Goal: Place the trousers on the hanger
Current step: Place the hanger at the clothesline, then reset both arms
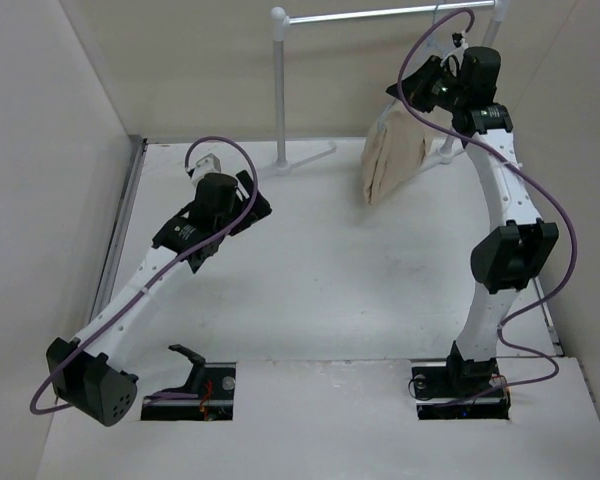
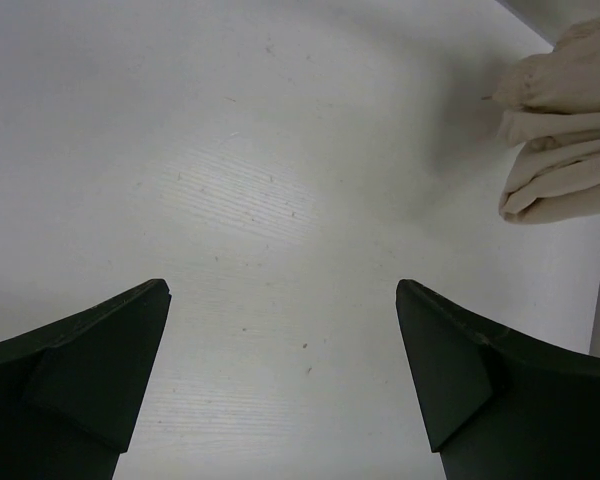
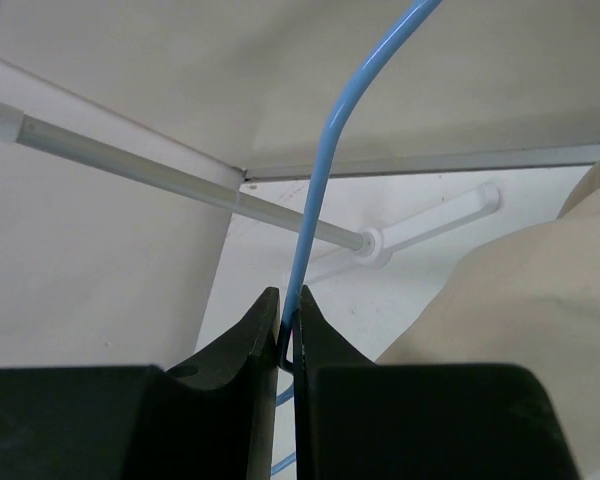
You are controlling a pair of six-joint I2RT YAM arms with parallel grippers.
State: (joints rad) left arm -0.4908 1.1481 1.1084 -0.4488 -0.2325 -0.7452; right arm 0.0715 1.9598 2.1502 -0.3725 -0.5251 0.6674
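Right hand (image 3: 288, 296) pinching hanger (image 3: 314, 200) | trousers (image 1: 392, 160) hanging beneath | left hand (image 2: 282, 290) spread wide

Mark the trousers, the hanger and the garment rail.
trousers (image 1: 392, 155): top view, middle of the bunched cloth.
hanger (image 3: 314, 200): right wrist view, thin wire below its bend.
garment rail (image 1: 370, 14): top view, horizontal bar.

1. The trousers (image 1: 392, 160) are seen as soft beige cloth, matt and wrinkled.
2. The hanger (image 3: 320, 170) is shown as a thin, smooth rod, bluish with a slight sheen in the right wrist view.
3. The table (image 1: 330, 270) is finished in matt white, marked by a faint wood-like grain and small specks.
4. The rail stand (image 1: 280, 90) is made of smooth white tubing, lightly glossy.
5. The left gripper (image 2: 282, 295) and right gripper (image 3: 288, 320) are fitted with fingers (image 2: 80, 370) of what looks like black, matt plastic.
6. The cable (image 1: 230, 150) is sheathed in smooth purple.
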